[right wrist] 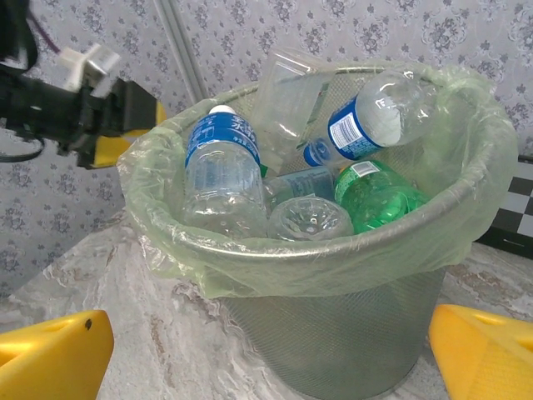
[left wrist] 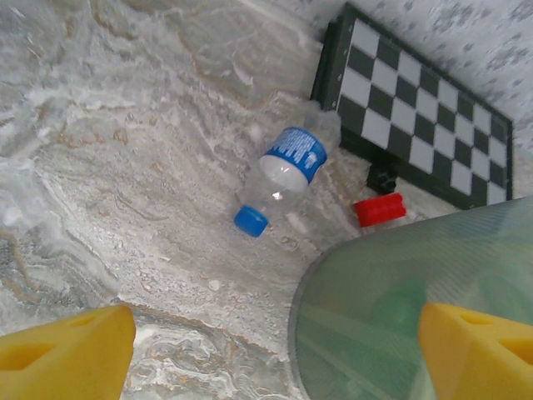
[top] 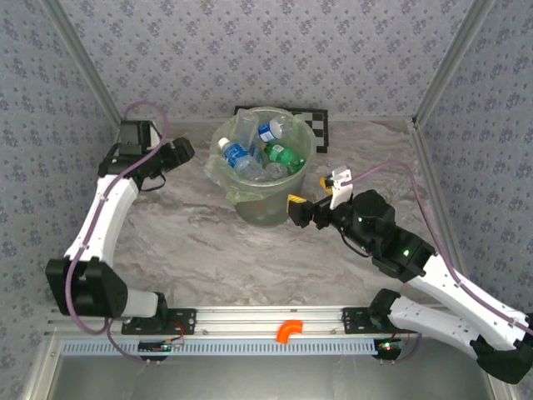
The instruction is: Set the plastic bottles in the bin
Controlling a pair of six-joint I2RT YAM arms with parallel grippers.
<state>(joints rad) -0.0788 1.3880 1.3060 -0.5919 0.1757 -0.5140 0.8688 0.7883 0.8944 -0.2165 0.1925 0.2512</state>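
The bin stands at mid-table, a round mesh bucket with a pale green bag liner. Inside it lie several plastic bottles: a blue-labelled one, a green one and a clear one. One clear bottle with a blue label and blue cap lies on the table beside the bin wall, near a checkerboard. My left gripper hovers open above the table short of that bottle, left of the bin. My right gripper is open and empty, facing the bin's right side.
A black-and-white checkerboard lies flat behind the bin. A red cap-like piece sits between the board and the bin. Patterned walls close the table's back and sides. An orange hook sits on the front rail.
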